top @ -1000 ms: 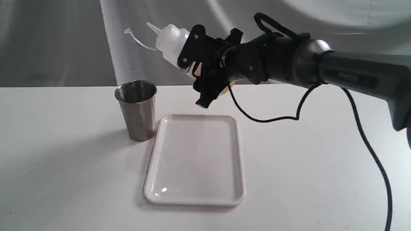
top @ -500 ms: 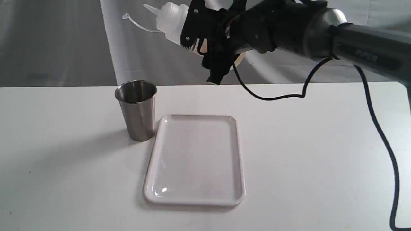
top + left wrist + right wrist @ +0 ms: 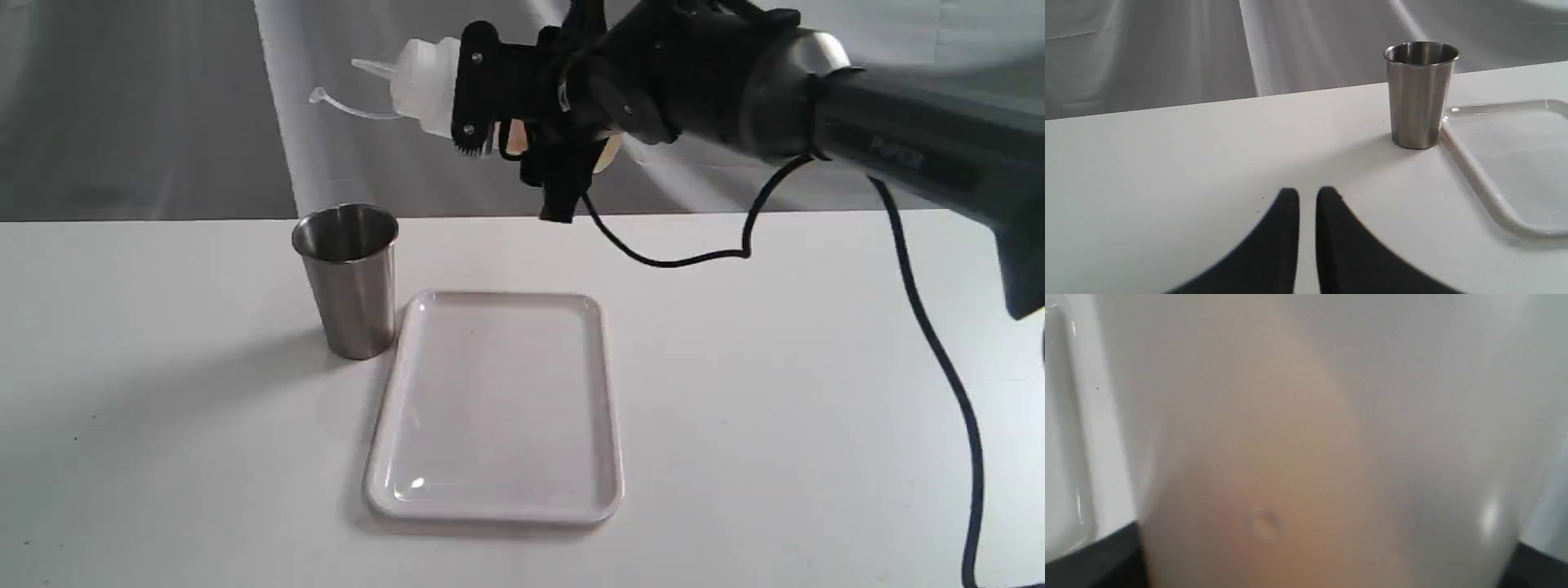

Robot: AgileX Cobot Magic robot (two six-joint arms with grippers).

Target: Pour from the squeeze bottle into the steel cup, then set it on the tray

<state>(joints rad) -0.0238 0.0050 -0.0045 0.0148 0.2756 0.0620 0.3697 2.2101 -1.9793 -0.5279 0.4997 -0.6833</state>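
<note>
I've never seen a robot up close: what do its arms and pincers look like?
The right arm is a dark grey tube with faint lettering, a silver ring and a black cable. The right pincer is black with a toothed edge; the left pincer shows two tapering black fingers.

Right arm raised, its jaws clamped on squeeze bottle; left jaws nearly together

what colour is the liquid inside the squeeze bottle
Pale amber, seen through the whitish wall of the squeeze bottle; the right wrist view shows it best.
</note>
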